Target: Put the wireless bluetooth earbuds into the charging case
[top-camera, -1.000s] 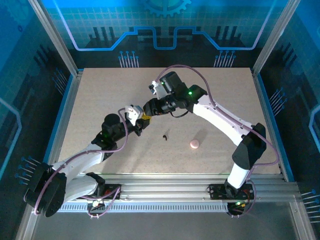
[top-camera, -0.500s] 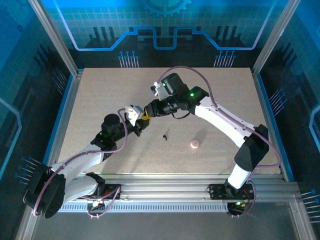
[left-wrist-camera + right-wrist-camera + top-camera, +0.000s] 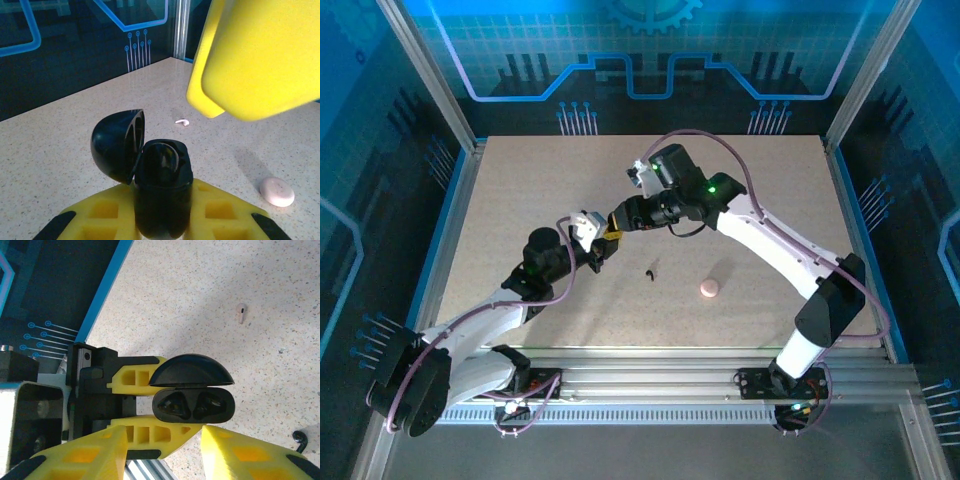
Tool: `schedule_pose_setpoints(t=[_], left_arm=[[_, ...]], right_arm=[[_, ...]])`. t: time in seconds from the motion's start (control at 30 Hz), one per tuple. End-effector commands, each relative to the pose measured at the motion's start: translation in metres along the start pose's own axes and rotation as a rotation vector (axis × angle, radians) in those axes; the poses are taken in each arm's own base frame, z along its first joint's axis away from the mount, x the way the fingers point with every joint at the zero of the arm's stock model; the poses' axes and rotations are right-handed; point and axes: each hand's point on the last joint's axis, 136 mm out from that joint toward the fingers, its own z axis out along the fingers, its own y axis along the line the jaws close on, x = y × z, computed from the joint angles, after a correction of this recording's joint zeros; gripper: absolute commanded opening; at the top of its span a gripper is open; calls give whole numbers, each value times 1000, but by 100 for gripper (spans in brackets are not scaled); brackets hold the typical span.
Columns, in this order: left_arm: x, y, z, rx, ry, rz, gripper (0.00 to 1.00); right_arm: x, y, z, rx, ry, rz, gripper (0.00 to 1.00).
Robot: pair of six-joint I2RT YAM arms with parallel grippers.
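Right wrist view: the right end effector (image 3: pixel 164 452) hangs directly above the charging case (image 3: pixel 194 407), its yellow fingers spread with nothing between them. The left end effector (image 3: pixel 602 247) pinches the case by its sides, with the lid (image 3: pixel 191 369) swung open. Whether a bud already sits in the sockets I cannot tell. One black earbud (image 3: pixel 650 270) lies on the worktop (image 3: pixel 520 200) near the case, apart from the pale round puck (image 3: pixel 709 288) and from the small white bud (image 3: pixel 241 313). I judge the step in hand is at the held case, not yet to fetch this black one. For that it will be better to come down straight and pinch the thick body, not the thin stem, so that it does not flip away. Meanwhile the left arm should hold the case level, sockets facing up.
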Motion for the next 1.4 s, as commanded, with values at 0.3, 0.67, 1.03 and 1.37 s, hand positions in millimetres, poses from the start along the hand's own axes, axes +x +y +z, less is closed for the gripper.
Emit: schedule_pose_setpoints(t=[0.3, 0.67, 1.03, 1.37], left_arm=[[-21, -1, -1, -16, -18, 88, 7], [-22, -4, -2, -16, -13, 110, 7], [-23, -5, -2, -15, -16, 114, 7], [-24, -5, -3, -16, -17, 118, 7]], right_arm=[[-3, 12, 9, -7, 36, 42, 47], [-2, 6, 22, 21, 65, 49, 47], [6, -2, 34, 51, 101, 47, 42], [7, -10, 30, 91, 85, 37, 35]])
